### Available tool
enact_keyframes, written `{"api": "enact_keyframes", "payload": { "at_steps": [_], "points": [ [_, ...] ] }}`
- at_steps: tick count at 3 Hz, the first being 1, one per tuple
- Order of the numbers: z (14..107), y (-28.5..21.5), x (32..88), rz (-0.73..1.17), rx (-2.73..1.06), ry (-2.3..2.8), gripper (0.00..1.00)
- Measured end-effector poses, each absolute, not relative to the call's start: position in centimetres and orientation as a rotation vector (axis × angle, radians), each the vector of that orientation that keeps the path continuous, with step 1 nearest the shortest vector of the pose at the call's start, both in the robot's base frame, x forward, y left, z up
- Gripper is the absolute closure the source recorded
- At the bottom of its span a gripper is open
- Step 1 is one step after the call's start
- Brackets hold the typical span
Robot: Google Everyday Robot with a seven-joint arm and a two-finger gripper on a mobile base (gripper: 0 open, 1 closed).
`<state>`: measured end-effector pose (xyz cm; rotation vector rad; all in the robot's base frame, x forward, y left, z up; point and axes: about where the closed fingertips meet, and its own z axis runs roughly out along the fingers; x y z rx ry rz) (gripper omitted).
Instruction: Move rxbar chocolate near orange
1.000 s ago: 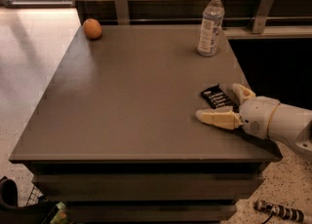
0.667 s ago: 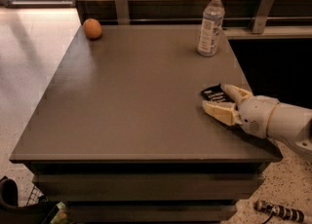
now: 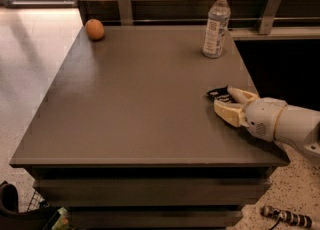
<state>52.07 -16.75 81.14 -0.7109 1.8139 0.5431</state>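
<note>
The rxbar chocolate [image 3: 218, 94], a flat black wrapper with white lettering, lies near the table's right edge; only its left end shows. My gripper [image 3: 226, 100] reaches in from the right at table level. Its two cream fingers [image 3: 227, 113] sit on either side of the bar and are closed in on it. The rest of the bar is hidden under the fingers. The orange [image 3: 94, 29] sits at the far left corner of the table, a long way from the gripper.
A clear water bottle [image 3: 216, 25] with a white cap stands at the back right of the dark table [image 3: 135, 99]. Metal brackets and a wooden wall run behind it. The right table edge is just under my arm.
The fingers have drawn together around the rxbar chocolate. The gripper has stayed in place over the bar. Orange and bottle have not moved.
</note>
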Motion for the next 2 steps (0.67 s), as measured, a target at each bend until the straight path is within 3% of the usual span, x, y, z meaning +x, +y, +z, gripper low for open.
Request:
{"api": "enact_keyframes", "payload": {
  "at_steps": [2],
  "points": [
    [81.15,-16.75,52.08,0.543,-0.711,1.814,1.00]
  ]
}}
